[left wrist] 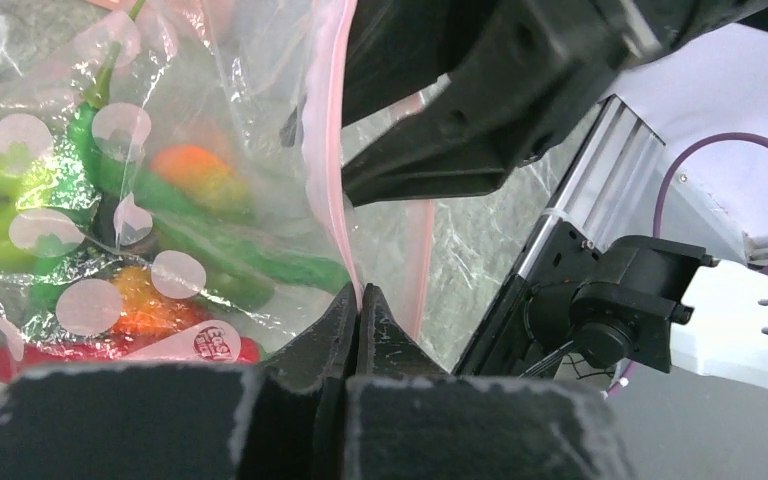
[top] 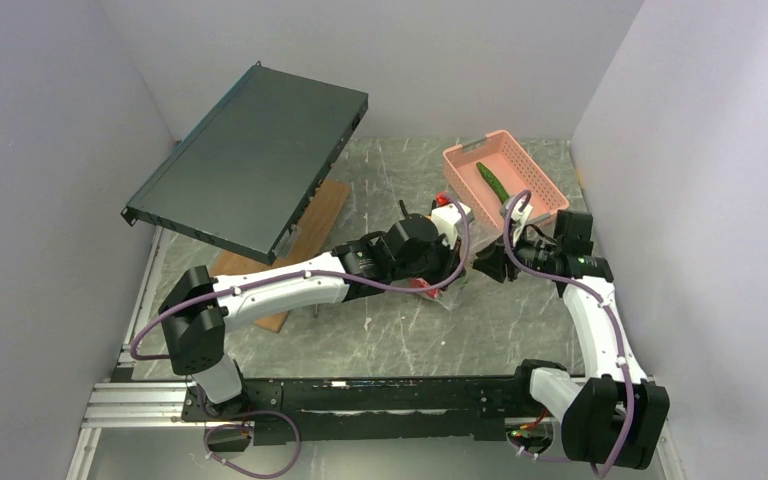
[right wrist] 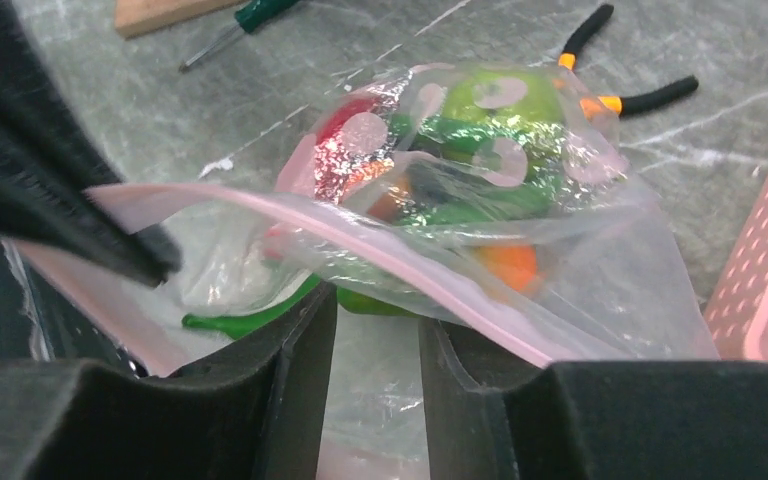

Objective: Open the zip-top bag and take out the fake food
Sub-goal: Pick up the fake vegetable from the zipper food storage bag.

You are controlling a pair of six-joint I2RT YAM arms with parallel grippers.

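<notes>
The left gripper (left wrist: 360, 300) is closed tight, its two fingertips pressed together on one lip of the pale pink zip strip (right wrist: 380, 245). The right gripper (right wrist: 375, 322) faces it from just across the mouth. Its jaws stand apart, with only loose clear film sagging into the gap between them and the strip crossing just above the fingertips. It clamps nothing.

The zip-top bag (right wrist: 580, 250) lies between the two grippers on the middle of the grey table (top: 380, 330). Its mouth is turned towards the right gripper and its filled end points to the left. The strip, the bag's long edge, runs across the right wrist view from the left gripper at the left down to the lower right. In the left wrist view the two lips stand slightly parted.

The fake food (left wrist: 195, 172) sits bunched inside the left end: an orange-green piece, long green ones, a green apple (right wrist: 500, 105) and something red.

Beyond the bag, orange-handled pliers (right wrist: 615, 95) lie on the table. A green-handled screwdriver (right wrist: 250, 20) lies near a wooden board (top: 325, 205).

The pink basket (top: 550, 190) stands just beside the bag on the right and holds a single cucumber (top: 492, 183). A dark flat panel (top: 250, 160) leans at the far left.
</notes>
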